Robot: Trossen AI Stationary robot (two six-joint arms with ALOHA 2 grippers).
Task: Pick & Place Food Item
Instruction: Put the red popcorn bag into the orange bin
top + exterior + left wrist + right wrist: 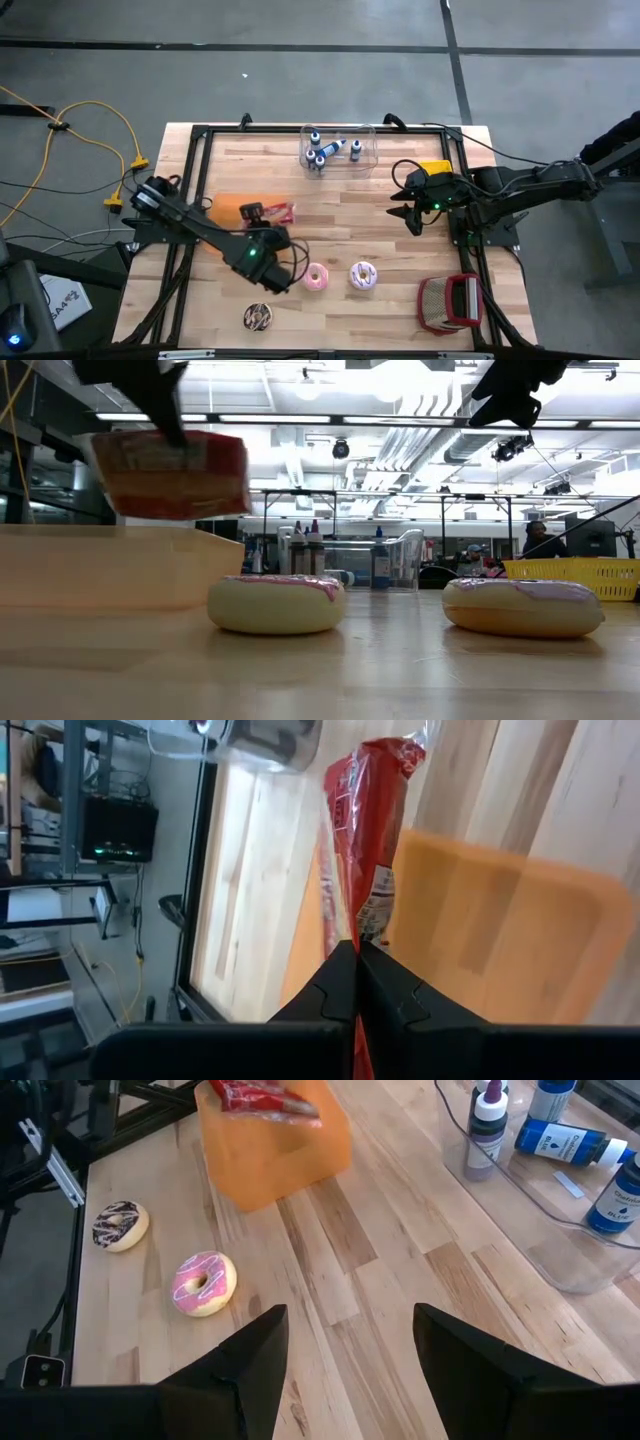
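Observation:
A red food packet (372, 830) hangs in the air with my left gripper (357, 960) shut on it. In the high view the packet (278, 212) is at the right end of a flat orange container (230, 211) on the table's left half. In the low view the packet (170, 475) floats above that container (110, 565). My right gripper (345, 1370) waits open over the table's right half (407, 210), touching nothing. A pink-iced donut, a pale lilac-iced one and a chocolate one (258, 317) lie on the table near the front edge. My left gripper pinches one end of the packet (366, 925) between its two shut fingers, which come slanting down from above. The packet is lifted clear, reaching away beyond the fingertips over the orange container (500, 940).
A clear bin with several blue-capped bottles (338, 148) stands at the far middle. A yellow basket (435, 168) sits under the right arm. A red and white object (450, 303) lies at the near right corner. Bare wood shows in the table's middle.

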